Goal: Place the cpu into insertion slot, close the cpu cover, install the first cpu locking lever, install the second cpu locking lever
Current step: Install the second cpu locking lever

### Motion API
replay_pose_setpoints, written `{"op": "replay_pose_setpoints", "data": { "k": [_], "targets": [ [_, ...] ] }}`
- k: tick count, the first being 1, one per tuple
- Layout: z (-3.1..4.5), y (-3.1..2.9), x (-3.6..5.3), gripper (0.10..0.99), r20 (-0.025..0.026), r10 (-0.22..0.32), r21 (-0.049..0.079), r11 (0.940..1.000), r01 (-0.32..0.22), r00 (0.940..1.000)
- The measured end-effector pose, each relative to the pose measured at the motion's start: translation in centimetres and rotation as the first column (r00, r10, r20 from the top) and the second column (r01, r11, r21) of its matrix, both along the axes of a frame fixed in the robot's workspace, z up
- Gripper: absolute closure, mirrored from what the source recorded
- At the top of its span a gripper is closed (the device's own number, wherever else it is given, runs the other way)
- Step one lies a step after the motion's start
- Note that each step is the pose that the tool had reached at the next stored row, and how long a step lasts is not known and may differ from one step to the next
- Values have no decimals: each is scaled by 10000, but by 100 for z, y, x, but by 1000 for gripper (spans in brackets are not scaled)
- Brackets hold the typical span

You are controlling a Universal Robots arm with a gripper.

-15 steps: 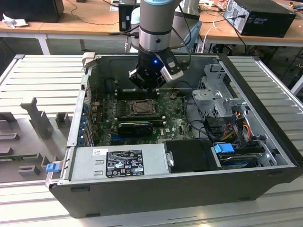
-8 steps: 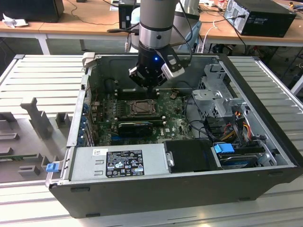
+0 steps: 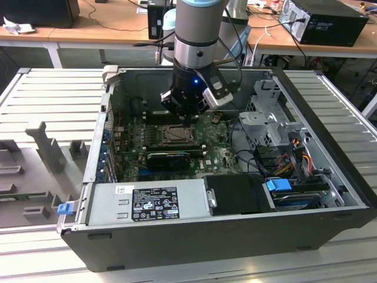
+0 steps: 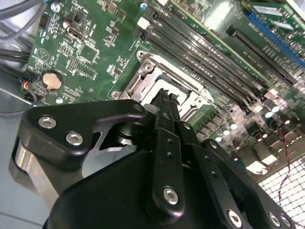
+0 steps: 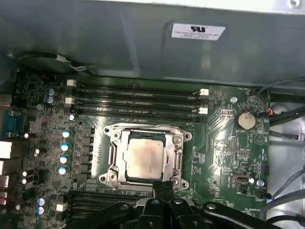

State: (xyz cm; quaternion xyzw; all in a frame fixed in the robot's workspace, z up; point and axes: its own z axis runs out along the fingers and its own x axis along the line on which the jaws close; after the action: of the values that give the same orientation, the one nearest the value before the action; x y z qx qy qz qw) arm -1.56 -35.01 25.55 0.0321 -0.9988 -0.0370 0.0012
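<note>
The cpu lies flat in the insertion slot, at the centre of the frame in the first wrist view, its pale metal top showing through the square window of the cpu cover, which appears to be folded down around it. By this evidence, placement is complete and the cover is closed or nearly so; the step in hand is judged to be the first locking lever. The gripper stands at the socket edge nearest the camera, lower centre of that frame, with the jaws drawn together and nothing visibly between them (the tips meet in a single dark point touching or just above the socket frame). In the second wrist view the same closed tips rest at the near rim of the socket, centre of the frame. Whether a lever is under the tips cannot be told. The next move would call for a controlled push on a thin wire lever, sideways and downward, without loading the chip itself. The motherboard sits inside an open computer case, centre of the exterior view, on a ribbed metal table. Beyond it, at the top of the frame, stand wooden desks carrying cables and other equipment.
</note>
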Motion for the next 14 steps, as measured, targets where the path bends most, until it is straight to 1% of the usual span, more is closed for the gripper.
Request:
{"op": "replay_pose_setpoints", "data": {
  "k": [2,6,11,13,14],
  "targets": [
    [0,-25,0,980,0,0,-1,10000,0,10000],
    [0,-40,0,980,0,0,-1,10000,0,10000],
    [0,-91,0,980,0,0,0,10000,0,10000],
    [0,-116,0,980,0,0,13,10000,0,10000],
    [0,-136,0,980,0,0,54,10000,0,10000]
  ]
}}
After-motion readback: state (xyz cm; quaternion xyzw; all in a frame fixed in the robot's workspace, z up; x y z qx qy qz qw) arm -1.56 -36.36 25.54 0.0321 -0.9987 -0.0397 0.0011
